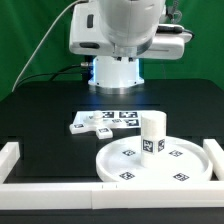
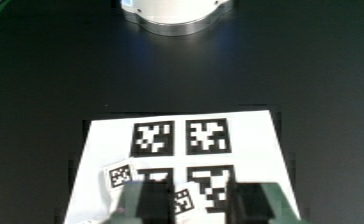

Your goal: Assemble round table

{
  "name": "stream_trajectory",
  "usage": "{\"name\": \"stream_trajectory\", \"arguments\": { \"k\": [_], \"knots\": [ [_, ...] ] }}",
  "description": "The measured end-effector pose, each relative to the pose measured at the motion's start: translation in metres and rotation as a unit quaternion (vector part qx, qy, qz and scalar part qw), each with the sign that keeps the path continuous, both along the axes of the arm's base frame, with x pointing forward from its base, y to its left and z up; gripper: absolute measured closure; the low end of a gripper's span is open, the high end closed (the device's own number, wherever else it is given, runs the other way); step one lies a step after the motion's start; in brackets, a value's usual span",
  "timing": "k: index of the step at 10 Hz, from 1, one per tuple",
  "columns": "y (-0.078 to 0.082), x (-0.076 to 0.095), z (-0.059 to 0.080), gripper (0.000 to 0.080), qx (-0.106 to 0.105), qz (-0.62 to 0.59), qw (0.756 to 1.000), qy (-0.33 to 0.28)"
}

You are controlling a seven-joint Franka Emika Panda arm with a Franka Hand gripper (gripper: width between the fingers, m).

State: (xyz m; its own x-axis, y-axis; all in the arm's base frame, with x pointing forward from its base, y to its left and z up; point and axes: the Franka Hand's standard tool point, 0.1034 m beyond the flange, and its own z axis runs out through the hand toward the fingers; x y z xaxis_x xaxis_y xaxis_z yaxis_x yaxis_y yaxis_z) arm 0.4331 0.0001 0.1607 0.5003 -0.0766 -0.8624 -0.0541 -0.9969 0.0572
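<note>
Round disc (image 1: 155,172) lies flat on the black bench (image 1: 40,110), toward the exterior view's right, inside the white border rails (image 1: 60,190). Short tagged leg (image 1: 152,135) stands upright on the disc's middle. Marker board (image 1: 118,118) lies beyond the disc, nearer the robot base (image 1: 115,72). A small tagged white piece (image 1: 80,125) sits partly on the board. Wrist view: claw (image 2: 204,203) hangs over the marker board, blurred fingers (image 2: 158,200) apart, gripping nothing.

White plastic round disc (image 1: 152,172), black-and-white square tags (image 1: 128,153) dotted across it; same tag on the short white cylindrical leg (image 1: 152,130). Thin flat white marker board (image 2: 246,165), black-patterned squares printed on. Matte black worktop (image 1: 40,110), green backdrop (image 1: 20,30).
</note>
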Motion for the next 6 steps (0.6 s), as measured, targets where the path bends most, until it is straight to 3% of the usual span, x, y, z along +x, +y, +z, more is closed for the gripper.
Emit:
{"name": "stream_trajectory", "arguments": {
  "k": [1,2,3,4,5,6],
  "knots": [
    [-0.006,-0.002,-0.002,0.0673,-0.001,-0.005,1.0,0.002],
    [-0.025,-0.009,-0.009,0.0463,-0.007,-0.031,0.999,0.013],
    [-0.044,-0.013,-0.016,0.0463,-0.006,-0.065,0.998,0.02],
    [-0.058,-0.015,-0.02,0.0262,0.001,-0.084,0.996,0.027],
    [-0.055,-0.013,-0.019,0.0185,0.003,-0.08,0.997,0.024],
    [-0.051,-0.013,-0.019,0.0185,0.005,-0.077,0.997,0.023]
  ]
}}
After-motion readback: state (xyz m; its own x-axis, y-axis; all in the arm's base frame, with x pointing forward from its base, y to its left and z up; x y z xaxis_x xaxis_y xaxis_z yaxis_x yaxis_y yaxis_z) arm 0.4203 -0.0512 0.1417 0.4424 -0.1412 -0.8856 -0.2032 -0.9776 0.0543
